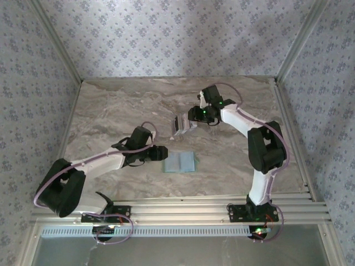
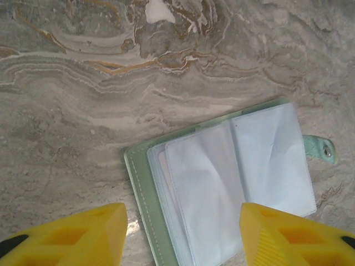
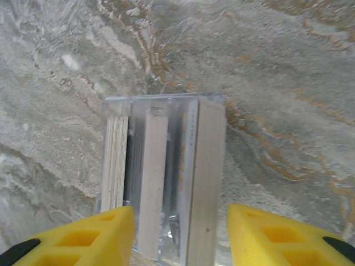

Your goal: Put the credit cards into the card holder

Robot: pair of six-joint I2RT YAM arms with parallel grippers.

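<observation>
Step, as I judge it: card pickup. Right pincer (image 3: 180, 213) released, straddling the upright cards (image 3: 161, 166) mid-surface (image 1: 111, 111). Left pincer (image 2: 183, 216) released over the open holder (image 2: 222, 183) by the near edge. Next: pinch one card, carry to holder.

matt card holder (image 2: 138, 183); glossy marbled table (image 2: 83, 83)

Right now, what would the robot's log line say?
left gripper: open near opened card holder | right gripper: open at clear box of credit cards | held: nothing
</observation>
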